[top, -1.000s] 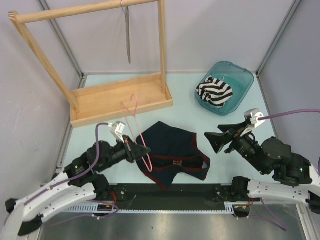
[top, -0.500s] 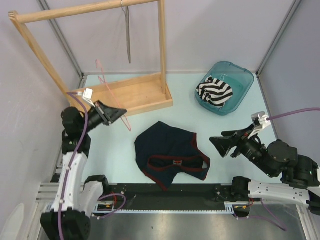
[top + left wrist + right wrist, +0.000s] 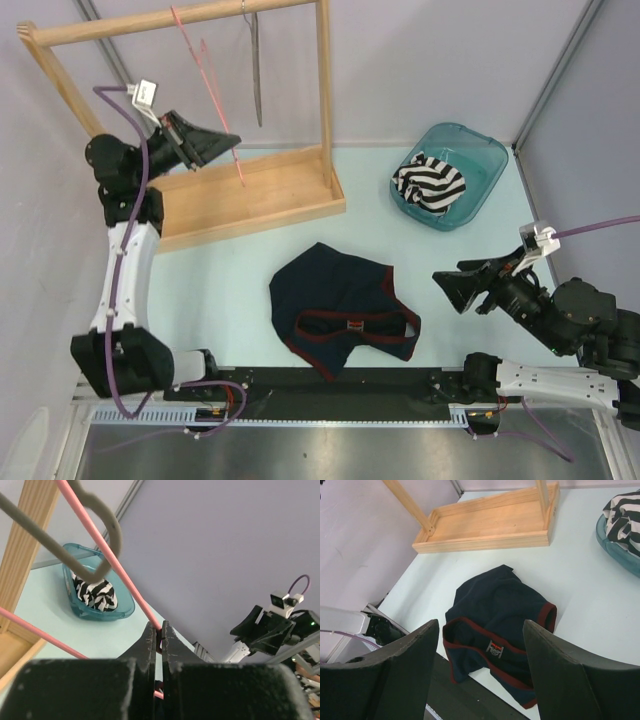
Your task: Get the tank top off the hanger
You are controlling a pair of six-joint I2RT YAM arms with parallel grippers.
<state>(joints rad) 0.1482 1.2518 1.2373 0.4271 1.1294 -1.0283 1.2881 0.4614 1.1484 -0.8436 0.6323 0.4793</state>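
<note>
Seen from the overhead camera I steer by, the navy tank top [image 3: 345, 310] lies crumpled on the pale surface [image 3: 225, 285], off its hanger, near the front edge and between the two arms. My left jaws, lifted high beside the wooden rack [image 3: 240, 195], are pinched shut on the pink hanger [image 3: 206, 95], well apart from the garment. The left wrist camera shows that grip up close, the pink wire caught between closed fingers [image 3: 172, 647]. It also shows a grey hanger [image 3: 107, 530] crossing in front, with the teal bin [image 3: 80, 607] and its striped cloth [image 3: 97, 595] beyond. Only the right wrist camera gives the tank top in detail, with red trim and a small label at the neckline. There it is framed between my right jaws, which stand wide and hold nothing. Overhead, those jaws hover to the garment's right, apart from it.
</note>
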